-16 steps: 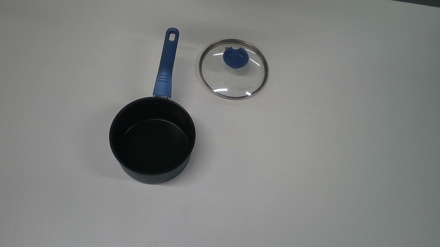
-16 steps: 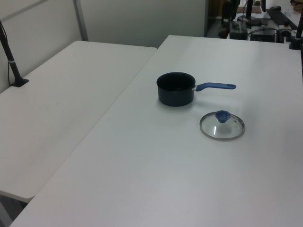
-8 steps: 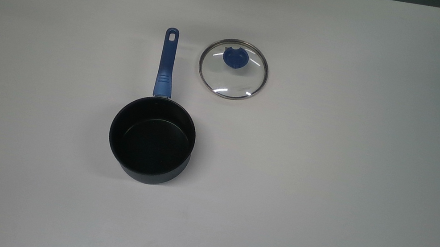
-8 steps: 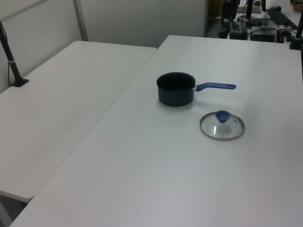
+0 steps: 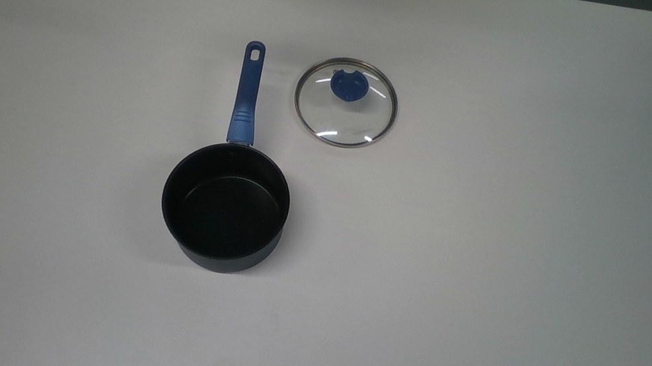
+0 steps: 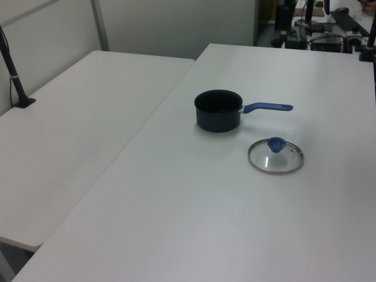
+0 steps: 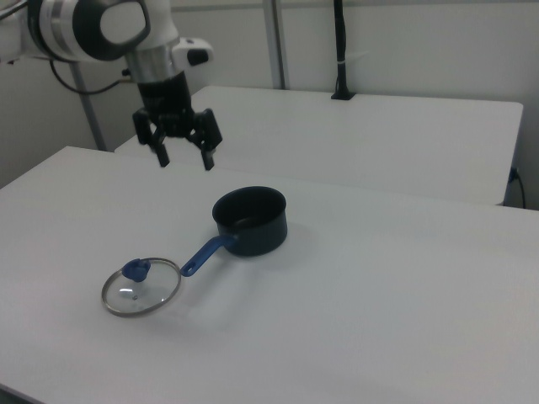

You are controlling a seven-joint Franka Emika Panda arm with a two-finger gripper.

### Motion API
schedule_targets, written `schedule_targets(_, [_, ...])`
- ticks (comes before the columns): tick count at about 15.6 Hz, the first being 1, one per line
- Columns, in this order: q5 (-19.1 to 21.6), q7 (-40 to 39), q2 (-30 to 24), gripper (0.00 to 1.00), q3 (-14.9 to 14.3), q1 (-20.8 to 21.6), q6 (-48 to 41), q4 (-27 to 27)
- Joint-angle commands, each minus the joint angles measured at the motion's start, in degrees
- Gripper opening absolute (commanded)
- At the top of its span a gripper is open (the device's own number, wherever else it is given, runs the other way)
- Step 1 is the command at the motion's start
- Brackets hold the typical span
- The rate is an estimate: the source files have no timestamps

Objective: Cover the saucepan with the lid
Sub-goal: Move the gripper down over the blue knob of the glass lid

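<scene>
The lid (image 5: 345,102) lies flat on the table (image 5: 523,244), at about one o'clock from the saucepan (image 5: 224,207) in the top view, just beside its blue handle (image 5: 247,92). The gripper (image 7: 185,159) hangs high above the table with fingers spread, holding nothing. The small knob (image 5: 348,86) is the likely trouble: an off-centre pinch could let the glass tilt, slip, or land askew on the rim.

saucepan (image 5: 224,209) centre-left of top view, on table (image 5: 485,271) | handle twd frame top | lid (image 5: 345,102) flat on table, upper centre, just right of handle, apart | gripper (image 7: 184,158) upper left of right view, above table
</scene>
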Motion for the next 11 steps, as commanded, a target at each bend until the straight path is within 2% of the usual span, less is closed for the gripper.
schedule_targets(1, [0.35,1.64,-0.97,1.0,3.62,2.62,-1.8,-5.5])
schedule_targets(5, [0.18,10.8,-1.05,1.0,11.18,2.44,3.54,-13.5])
schedule_targets(11, [2.29,12.47,2.19,1.0,12.95,2.71,12.94,-20.98])
